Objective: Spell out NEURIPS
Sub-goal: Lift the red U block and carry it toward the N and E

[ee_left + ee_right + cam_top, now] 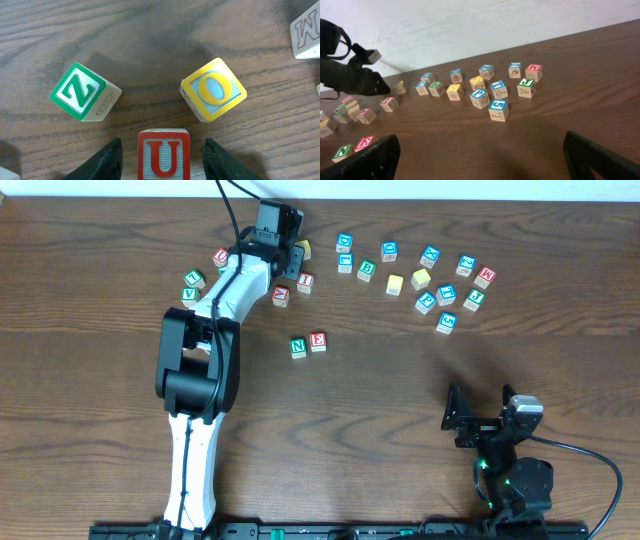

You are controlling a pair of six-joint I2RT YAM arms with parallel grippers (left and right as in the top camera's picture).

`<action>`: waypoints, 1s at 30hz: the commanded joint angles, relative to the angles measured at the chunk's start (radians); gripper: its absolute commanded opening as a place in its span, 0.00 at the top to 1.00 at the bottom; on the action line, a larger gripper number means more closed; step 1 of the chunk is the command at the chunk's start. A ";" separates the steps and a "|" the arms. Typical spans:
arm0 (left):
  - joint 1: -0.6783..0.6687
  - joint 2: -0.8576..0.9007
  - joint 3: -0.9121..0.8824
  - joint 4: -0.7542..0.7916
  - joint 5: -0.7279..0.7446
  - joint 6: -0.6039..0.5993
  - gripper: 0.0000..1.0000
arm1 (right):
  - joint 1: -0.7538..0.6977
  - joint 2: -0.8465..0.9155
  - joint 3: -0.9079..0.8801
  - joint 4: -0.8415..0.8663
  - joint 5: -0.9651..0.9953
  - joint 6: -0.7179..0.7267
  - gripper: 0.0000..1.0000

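The red-framed U cube (164,155) sits on the table between the fingers of my left gripper (162,143), with a gap on each side, so the gripper is open around it. In the overhead view this gripper (281,242) is near the top centre and hides the U. The green N cube (298,347) and the red E cube (318,341) stand side by side mid-table. A red I cube (305,282) and a blue P cube (426,302) lie among the scattered ones. My right gripper (482,160) stands open and empty near the front right (460,420).
Just beyond the U are a green cube reading Z (80,91) and a yellow O cube (214,89), and an M cube (306,32) lies far right. Several loose cubes stretch across the back (430,255). The left arm (200,360) spans the left side.
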State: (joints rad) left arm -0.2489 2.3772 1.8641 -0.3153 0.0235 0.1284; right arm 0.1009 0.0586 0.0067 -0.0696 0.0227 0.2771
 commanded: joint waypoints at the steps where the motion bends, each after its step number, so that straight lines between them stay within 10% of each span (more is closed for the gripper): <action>1: 0.005 0.023 0.000 -0.001 -0.002 -0.003 0.49 | -0.010 -0.001 -0.001 -0.003 0.005 -0.004 0.01; 30: 0.005 0.023 -0.029 0.012 -0.002 -0.003 0.65 | -0.010 -0.001 -0.001 -0.003 0.005 -0.004 0.01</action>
State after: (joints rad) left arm -0.2489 2.3810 1.8404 -0.3061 0.0235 0.1280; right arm 0.1009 0.0586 0.0067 -0.0696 0.0227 0.2775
